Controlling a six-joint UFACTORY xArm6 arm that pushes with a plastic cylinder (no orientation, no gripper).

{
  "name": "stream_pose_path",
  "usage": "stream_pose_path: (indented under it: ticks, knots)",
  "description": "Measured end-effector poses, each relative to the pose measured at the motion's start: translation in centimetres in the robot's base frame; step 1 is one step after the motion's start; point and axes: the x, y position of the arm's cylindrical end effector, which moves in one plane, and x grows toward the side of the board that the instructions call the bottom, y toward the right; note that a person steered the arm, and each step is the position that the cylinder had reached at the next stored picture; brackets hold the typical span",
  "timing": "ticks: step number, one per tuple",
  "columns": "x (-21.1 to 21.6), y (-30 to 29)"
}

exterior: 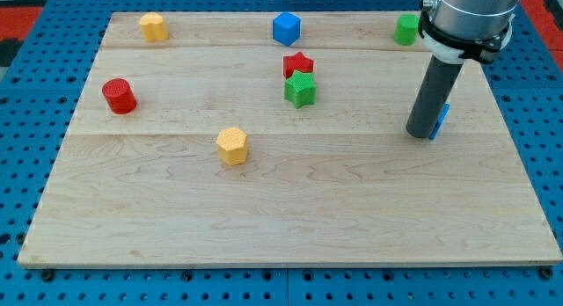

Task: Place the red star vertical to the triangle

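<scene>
the red star-shaped block [298, 64] lies in the upper middle of the pale wooden worktop [290, 209], touching the green star-shaped block [300, 90] just below it. there is no claw on this arm, so nothing is open, shut or holding; my tip [420, 134], the lower end of the dark rod, is at the view's right, well apart from the red star. a small blue block [440, 120] sits right against the rod, mostly hidden behind it; its shape cannot be made out, though it is likely the triangle the task means.

the step in hand is a push on the blue block, up and to the right in the view. to move the red star, the tip should come round to the view's left of the red star and push it rightward along the top, so it ends above the blue block in a line running up and down the view. the risk is dragging the green star along, since the two touch; contact should be high on the red star's left side, clear of the green one. the green block [406, 29] in the top right corner also sits near that path.
</scene>
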Motion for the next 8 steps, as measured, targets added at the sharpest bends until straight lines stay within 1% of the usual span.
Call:
stream_pose_path:
  ticks: [2, 3, 4, 5, 7, 8]
  knots:
    - [-2.2, 0.7]
    - [-3.9, -5.5]
    - [-7.0, -5.3]
    - [-9.7, -1.3]
    - [-11.5, -1.1]
    - [-14.6, -5.5]
